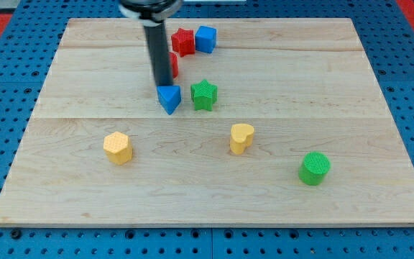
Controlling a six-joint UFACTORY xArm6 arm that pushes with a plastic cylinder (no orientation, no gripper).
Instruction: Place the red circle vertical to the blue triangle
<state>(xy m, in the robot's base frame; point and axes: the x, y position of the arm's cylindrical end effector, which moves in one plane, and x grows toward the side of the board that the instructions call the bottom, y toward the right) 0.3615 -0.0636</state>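
Note:
The blue triangle (169, 98) lies near the board's upper middle. The red circle (173, 65) sits just above it, mostly hidden behind my dark rod. My tip (163, 83) is at the left side of the red circle, just above the blue triangle's top edge, close to or touching both. A green star (203, 94) lies right next to the blue triangle on the view's right.
A red star (183, 42) and a blue cube (205, 38) sit together near the board's top edge. A yellow hexagon (118, 147) lies at lower left, a yellow heart (241, 137) at lower middle, a green cylinder (314, 168) at lower right. The wooden board (351, 93) rests on blue pegboard.

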